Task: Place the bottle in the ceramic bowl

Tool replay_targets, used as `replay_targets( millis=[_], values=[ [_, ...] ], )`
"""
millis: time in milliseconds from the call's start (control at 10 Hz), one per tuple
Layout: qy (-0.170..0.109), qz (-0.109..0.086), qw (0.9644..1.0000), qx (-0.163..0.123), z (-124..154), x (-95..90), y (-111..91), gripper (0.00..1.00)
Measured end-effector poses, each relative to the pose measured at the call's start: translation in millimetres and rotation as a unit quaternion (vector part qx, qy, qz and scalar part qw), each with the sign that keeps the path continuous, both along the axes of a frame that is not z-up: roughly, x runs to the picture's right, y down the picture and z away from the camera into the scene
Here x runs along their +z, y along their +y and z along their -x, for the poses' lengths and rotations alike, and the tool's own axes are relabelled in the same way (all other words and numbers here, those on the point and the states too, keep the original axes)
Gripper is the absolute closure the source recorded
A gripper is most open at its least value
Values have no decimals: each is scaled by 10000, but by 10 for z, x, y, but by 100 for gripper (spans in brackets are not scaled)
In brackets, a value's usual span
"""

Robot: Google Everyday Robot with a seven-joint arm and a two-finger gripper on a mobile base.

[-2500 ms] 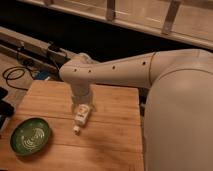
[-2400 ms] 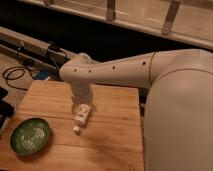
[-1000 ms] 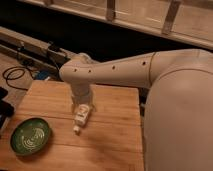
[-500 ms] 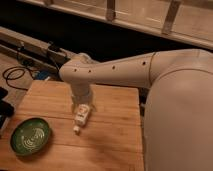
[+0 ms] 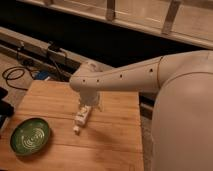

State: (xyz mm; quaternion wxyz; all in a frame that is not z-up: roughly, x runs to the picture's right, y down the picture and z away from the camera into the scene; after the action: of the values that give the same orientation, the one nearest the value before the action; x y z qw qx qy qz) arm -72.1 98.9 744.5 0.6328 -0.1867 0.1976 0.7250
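the pincer [image 5: 86,106] hangs over the middle of the counter [image 5: 117,137], at the far end of the bottle [image 5: 81,118], which lies slanted; we cannot tell whether it is gripped. the ceramic bowl [image 5: 30,136] sits by the near left corner.

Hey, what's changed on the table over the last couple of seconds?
Nothing visibly changed. The pincer is well above the wooden table, at the far end of the bottle, which lies apart from the ceramic bowl.
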Motion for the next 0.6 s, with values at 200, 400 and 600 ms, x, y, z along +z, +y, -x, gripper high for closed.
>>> replay_targets(
  millis=[200,400,600],
  values=[
    [50,-247,9995,210,-4,99,-51,35],
    [49,-122,9999,109,6,41,-33,35],
    [-53,-102,9999,14,48,63,-34,35]
  ],
)
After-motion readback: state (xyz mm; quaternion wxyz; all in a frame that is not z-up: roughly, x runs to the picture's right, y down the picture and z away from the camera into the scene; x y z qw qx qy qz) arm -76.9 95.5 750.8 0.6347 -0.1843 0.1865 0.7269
